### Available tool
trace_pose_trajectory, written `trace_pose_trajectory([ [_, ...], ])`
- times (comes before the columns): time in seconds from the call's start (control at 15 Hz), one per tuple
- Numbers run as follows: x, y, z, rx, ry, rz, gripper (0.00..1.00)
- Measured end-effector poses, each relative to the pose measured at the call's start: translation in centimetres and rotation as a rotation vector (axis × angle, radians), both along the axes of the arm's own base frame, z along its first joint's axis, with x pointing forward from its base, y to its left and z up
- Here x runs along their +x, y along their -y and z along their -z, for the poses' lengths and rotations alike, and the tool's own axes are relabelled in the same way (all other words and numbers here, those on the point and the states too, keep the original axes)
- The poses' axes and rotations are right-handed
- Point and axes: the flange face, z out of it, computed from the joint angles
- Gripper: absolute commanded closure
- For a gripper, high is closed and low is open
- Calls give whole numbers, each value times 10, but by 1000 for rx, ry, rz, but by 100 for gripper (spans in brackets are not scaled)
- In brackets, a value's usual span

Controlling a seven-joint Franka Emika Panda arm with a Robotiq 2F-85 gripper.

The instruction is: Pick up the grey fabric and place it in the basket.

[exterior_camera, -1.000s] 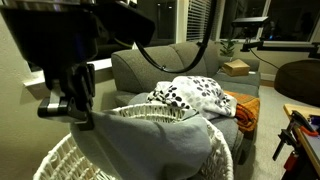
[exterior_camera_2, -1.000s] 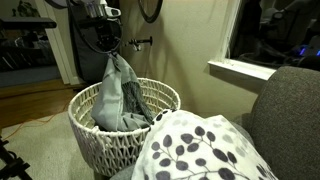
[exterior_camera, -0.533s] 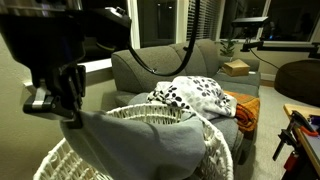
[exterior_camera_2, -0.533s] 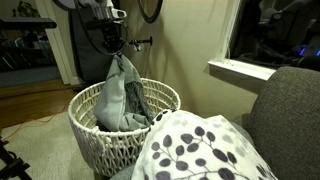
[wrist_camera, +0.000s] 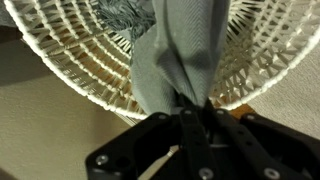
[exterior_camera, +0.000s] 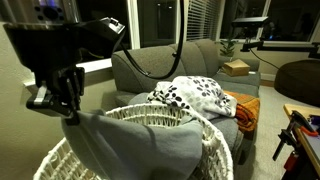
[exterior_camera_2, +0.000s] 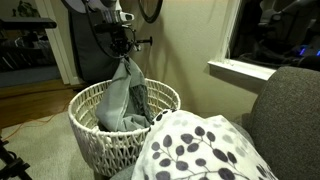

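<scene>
Since a second ago, we see the gripper carry the top of the grey fabric further across the mouth of the basket in an exterior view. We see a grey sofa just beside the basket, with a white black-spotted fabric and an orange cloth on its seat. The grey fabric hangs down into the white woven basket, its lower folds lying inside. In the wrist view we find the gripper clamped on the bunched top of the fabric, above the basket.
</scene>
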Motion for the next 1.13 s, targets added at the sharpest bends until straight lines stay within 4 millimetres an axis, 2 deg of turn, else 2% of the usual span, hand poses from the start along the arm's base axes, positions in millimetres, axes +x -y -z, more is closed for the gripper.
trace_pose_trajectory([
  [0.53, 23, 47, 4, -33, 11, 73, 5],
  [0.6, 25, 52, 4, -36, 11, 80, 25],
  [0.8, 27, 59, 5, -42, 11, 91, 6],
  [1.13, 27, 59, 5, -42, 11, 91, 5],
])
